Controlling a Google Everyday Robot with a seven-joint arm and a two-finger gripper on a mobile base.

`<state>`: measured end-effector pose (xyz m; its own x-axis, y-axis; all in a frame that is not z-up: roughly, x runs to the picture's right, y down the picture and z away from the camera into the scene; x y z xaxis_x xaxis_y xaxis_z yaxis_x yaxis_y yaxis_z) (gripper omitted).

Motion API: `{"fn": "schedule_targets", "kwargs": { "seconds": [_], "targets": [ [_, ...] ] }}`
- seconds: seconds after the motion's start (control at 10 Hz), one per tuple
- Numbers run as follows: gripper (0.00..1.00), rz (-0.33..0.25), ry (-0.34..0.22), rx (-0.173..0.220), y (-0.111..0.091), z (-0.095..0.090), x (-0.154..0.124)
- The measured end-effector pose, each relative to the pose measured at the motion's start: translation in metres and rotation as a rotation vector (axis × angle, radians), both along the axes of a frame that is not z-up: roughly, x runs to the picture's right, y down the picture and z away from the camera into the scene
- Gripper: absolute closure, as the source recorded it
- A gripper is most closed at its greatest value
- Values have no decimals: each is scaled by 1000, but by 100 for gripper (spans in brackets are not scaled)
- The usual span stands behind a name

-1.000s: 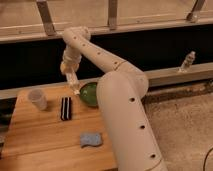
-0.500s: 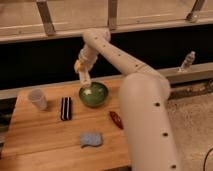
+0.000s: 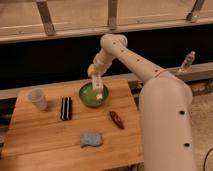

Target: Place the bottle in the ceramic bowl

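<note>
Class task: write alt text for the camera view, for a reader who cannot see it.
A white robot arm's hand holds a cream-white bottle upright over a green ceramic bowl on a wooden table. Around the bowl lie a translucent plastic cup, a black bar, a blue sponge and a reddish-brown item.

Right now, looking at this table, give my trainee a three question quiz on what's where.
1. True or false: the end effector hangs over the cup.
2. Which thing lies nearest the table's front edge? A) blue sponge B) black bar C) bowl
3. Fill in: the bottle hangs upright over the ____.

Key:
1. False. It is over the bowl, with the bottle below it.
2. A. The sponge is nearest the front; the bar lies between the cup and the bowl.
3. Bowl. Whether the bottle touches the bowl's inside cannot be told.
</note>
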<state>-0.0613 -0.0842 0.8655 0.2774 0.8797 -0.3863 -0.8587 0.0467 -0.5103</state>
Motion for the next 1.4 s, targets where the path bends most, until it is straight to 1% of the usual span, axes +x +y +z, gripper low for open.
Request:
{"fn": "schedule_targets", "kwargs": {
  "seconds": [0.2, 0.4, 0.5, 0.6, 0.7, 0.8, 0.9, 1.0, 1.1, 1.2, 1.4],
  "targets": [
    [100, -21, -16, -34, 6, 14, -11],
    [100, -54, -39, -87, 10, 37, -41],
    [100, -65, -44, -110, 13, 45, -48],
    [100, -77, -49, -130, 17, 51, -50],
    [100, -116, -61, -169, 28, 59, -48],
    [100, -154, -70, -203, 39, 63, -48],
    [100, -160, -67, -215, 44, 65, -44],
    [100, -157, -60, -225, 49, 62, -34],
    [100, -141, -50, -231, 54, 59, -23],
    [99, -139, -50, -232, 55, 58, -22],
    [83, -139, -50, -231, 55, 58, -23]
  ]
}}
